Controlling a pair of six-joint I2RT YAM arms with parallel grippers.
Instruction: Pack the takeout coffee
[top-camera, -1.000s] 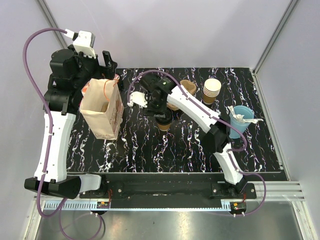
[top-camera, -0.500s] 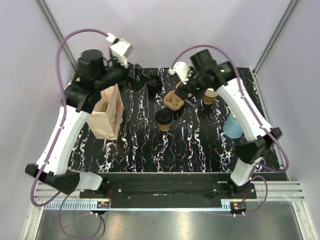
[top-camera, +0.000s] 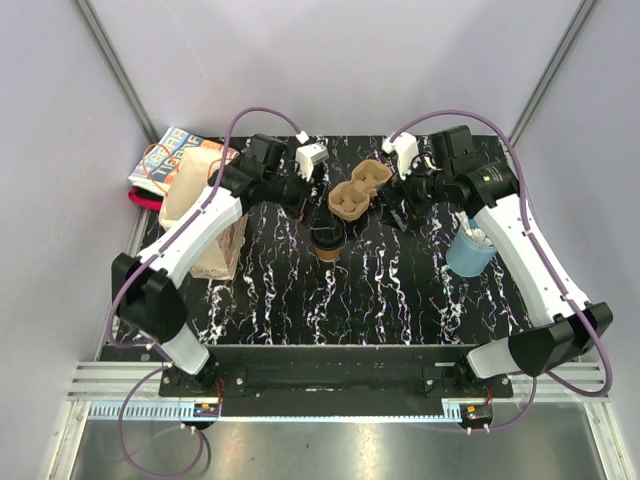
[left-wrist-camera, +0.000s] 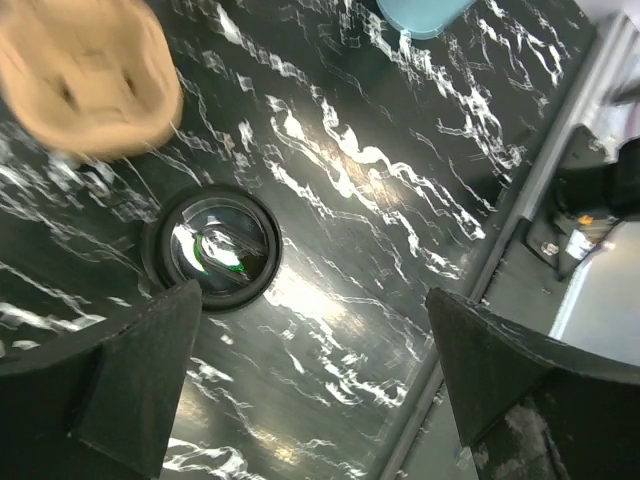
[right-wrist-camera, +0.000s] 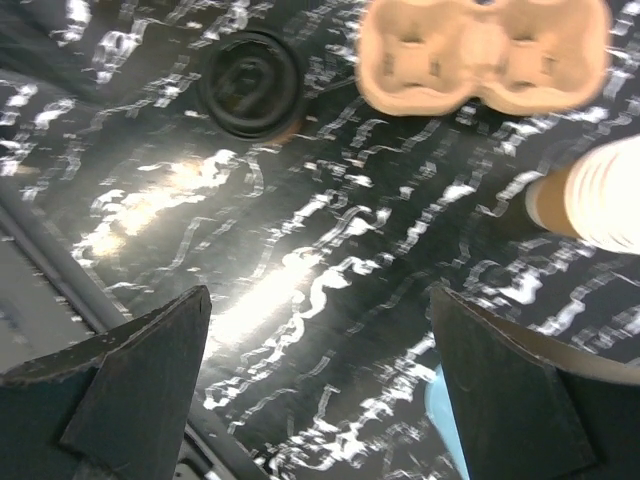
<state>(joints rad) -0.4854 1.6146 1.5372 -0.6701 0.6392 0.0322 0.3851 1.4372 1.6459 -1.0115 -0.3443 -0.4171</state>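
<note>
The takeout coffee (top-camera: 327, 238), a small brown cup with a black lid, stands upright in the middle of the marbled table. It shows from above in the left wrist view (left-wrist-camera: 210, 248) and the right wrist view (right-wrist-camera: 250, 85). My left gripper (top-camera: 303, 193) hovers just behind and left of the cup, open and empty (left-wrist-camera: 310, 298). My right gripper (top-camera: 402, 207) hovers to the cup's right, open and empty (right-wrist-camera: 318, 295). A brown paper bag (top-camera: 205, 225) stands at the left, partly hidden by my left arm.
A brown pulp cup carrier (top-camera: 358, 190) lies just behind the coffee, between the two grippers. A light blue cup (top-camera: 468, 250) stands at the right. A stack of paper cups (right-wrist-camera: 600, 195) shows in the right wrist view. A magazine (top-camera: 165, 158) lies at the back left.
My left gripper has swung from above the bag down to just behind the coffee. My right gripper has moved off the cup, up to the back right, then lower beside the carrier.
</note>
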